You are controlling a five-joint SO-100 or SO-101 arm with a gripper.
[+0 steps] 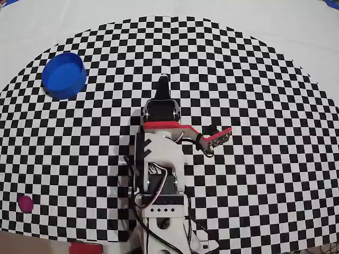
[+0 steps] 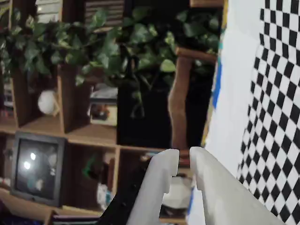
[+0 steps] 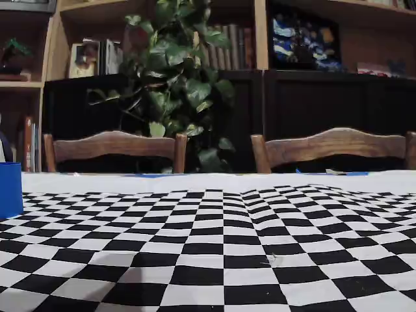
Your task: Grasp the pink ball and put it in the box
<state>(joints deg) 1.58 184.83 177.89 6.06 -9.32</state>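
Checkerboard cloth [image 1: 254, 79] covers your desk, bookshelves [image 3: 97, 26] and a leafy plant [image 3: 172, 84] behind. Overhead alone shows the pink ball [image 1: 25, 203] far lower-left, well apart from the blue box [image 1: 64, 75]. Your hand [image 2: 183, 159] is empty, fingers narrowly parted.

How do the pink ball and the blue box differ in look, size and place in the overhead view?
The pink ball is a small magenta sphere; the box is a much wider blue cylinder. The pink ball lies at lower left, the box at upper left. Both rest on the checkered cloth.
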